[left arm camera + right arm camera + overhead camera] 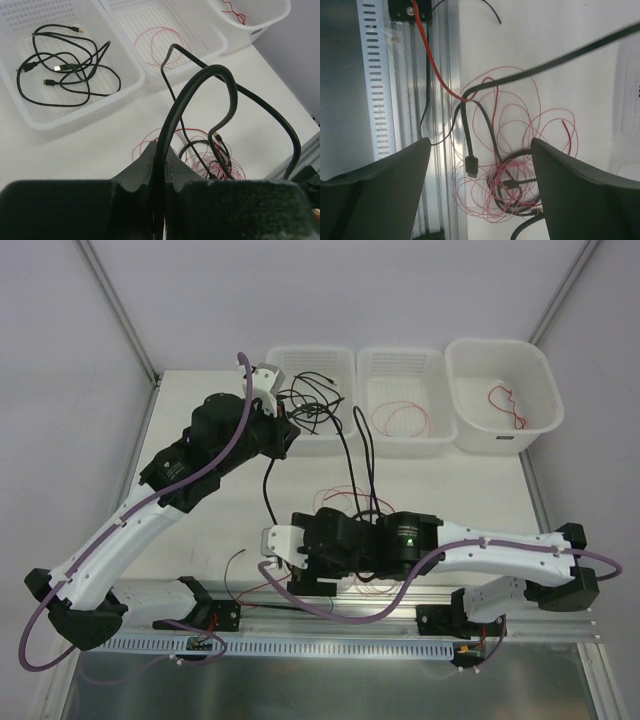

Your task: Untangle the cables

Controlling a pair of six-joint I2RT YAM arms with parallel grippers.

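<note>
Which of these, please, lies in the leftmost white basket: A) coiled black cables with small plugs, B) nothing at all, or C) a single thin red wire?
A: coiled black cables with small plug ends lie on the perforated floor of the leftmost basket.

The black cable [215, 69] has a smooth, slightly glossy rubbery sheath, and the red wires [495, 197] look thin and slick. The baskets [85, 107] are white perforated plastic. The worktop [100, 145] is matt white, the slotted rail [375, 75] brushed metal, and the left hand [160, 155] grainy matt black plastic.
</note>
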